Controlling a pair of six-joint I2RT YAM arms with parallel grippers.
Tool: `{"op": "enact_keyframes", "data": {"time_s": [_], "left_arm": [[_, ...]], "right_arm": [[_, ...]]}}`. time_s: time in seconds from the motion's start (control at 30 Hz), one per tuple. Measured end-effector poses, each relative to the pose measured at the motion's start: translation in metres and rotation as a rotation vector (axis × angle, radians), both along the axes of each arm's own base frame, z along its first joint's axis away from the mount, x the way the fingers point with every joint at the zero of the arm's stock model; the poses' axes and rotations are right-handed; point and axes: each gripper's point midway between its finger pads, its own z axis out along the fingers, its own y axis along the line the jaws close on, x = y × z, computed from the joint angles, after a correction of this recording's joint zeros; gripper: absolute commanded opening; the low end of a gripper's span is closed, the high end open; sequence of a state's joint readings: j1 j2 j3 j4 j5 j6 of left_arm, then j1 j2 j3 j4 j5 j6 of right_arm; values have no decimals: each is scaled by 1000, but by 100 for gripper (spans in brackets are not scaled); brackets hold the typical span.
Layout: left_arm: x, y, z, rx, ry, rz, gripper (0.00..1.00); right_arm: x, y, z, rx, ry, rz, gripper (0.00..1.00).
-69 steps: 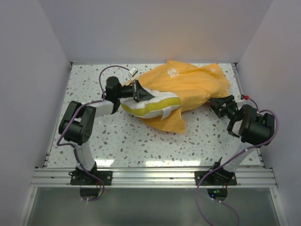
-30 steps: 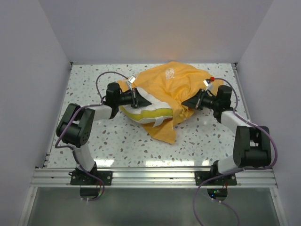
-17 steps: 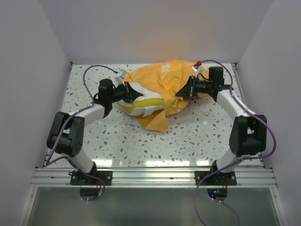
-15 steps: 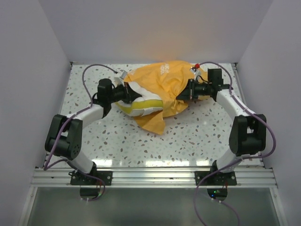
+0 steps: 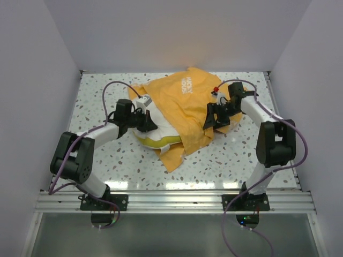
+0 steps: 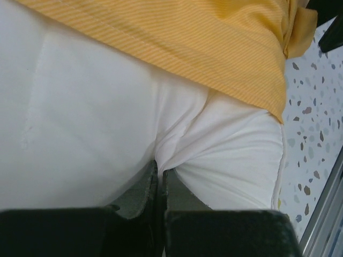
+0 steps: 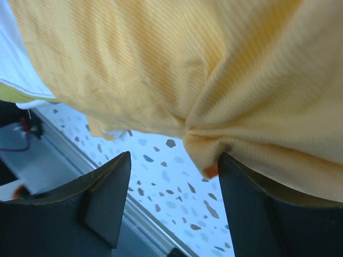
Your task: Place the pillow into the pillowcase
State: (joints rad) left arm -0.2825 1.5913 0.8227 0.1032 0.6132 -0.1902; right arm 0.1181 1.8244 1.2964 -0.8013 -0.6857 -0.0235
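Observation:
The orange-yellow pillowcase (image 5: 187,99) lies bunched at the middle back of the table and covers most of the pillow (image 5: 161,134). The pillow's white end and yellow-green strip stick out at the left front. My left gripper (image 5: 150,124) is shut on a pinch of the white pillow fabric (image 6: 225,155), with the pillowcase hem (image 6: 214,48) just beyond it. My right gripper (image 5: 210,119) is at the pillowcase's right side. In the right wrist view the gripper (image 7: 174,184) is open under gathered orange cloth (image 7: 214,69), which touches one finger (image 7: 268,214). The Mickey face is hidden.
The speckled table (image 5: 107,160) lies bare to the left and in front of the bundle. An aluminium rail (image 5: 171,201) runs along the near edge. White walls close the left, right and back. A loose pillowcase flap (image 5: 171,158) trails toward the front.
My right gripper has moved nearer along the pillowcase's right side. My left gripper has shifted left and nearer with the pillow. More orange cloth now covers the pillow.

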Motion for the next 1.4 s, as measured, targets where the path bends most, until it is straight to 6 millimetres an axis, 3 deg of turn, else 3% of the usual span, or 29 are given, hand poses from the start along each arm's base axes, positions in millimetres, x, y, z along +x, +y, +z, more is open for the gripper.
{"op": "enact_keyframes", "data": {"time_s": [0.07, 0.17, 0.23, 0.3, 0.4, 0.57, 0.73, 0.8, 0.87, 0.9, 0.93, 1.07, 1.13, 1.23, 1.4], "left_arm": [[-1, 1, -2, 15, -15, -20, 0], [-2, 0, -2, 34, -39, -48, 0], [-4, -2, -1, 46, -56, -63, 0], [-6, -5, 1, 64, -74, -75, 1], [-11, -9, 3, 68, -81, -89, 2], [-17, -11, 1, 50, -74, -95, 8], [-20, -14, 2, 21, -67, -95, 7], [-20, -15, 2, 8, -62, -89, 4], [-19, -16, 4, -4, -60, -84, 0], [-19, -17, 5, -12, -58, -83, 0], [-19, -18, 6, -19, -55, -84, 0], [-20, -23, 4, -51, -34, -92, 0], [-19, -25, 5, -66, -29, -97, 0], [-19, -30, 9, -104, -23, -111, 0], [-22, -41, 25, -190, -18, -143, 0]], "right_arm": [[13, -11, 22, -75, -95, 2, 68], [38, -20, 70, -142, -283, -27, 67], [49, -19, 98, -165, -382, -36, 66], [54, -2, 114, -171, -454, -11, 66], [50, 36, 109, -161, -467, 52, 66], [49, 93, 61, -210, -419, 148, 67], [65, 99, 19, -309, -394, 144, 62], [76, 98, 7, -342, -393, 133, 50], [81, 96, -4, -367, -391, 130, 15], [81, 95, -8, -372, -384, 130, 4], [81, 95, -9, -371, -380, 127, 0], [73, 109, -3, -279, -350, 139, 0], [58, 125, 7, -157, -309, 134, 0], [30, 150, 36, 61, -256, 122, 0], [0, 184, 89, 395, -200, 63, 0]]}}
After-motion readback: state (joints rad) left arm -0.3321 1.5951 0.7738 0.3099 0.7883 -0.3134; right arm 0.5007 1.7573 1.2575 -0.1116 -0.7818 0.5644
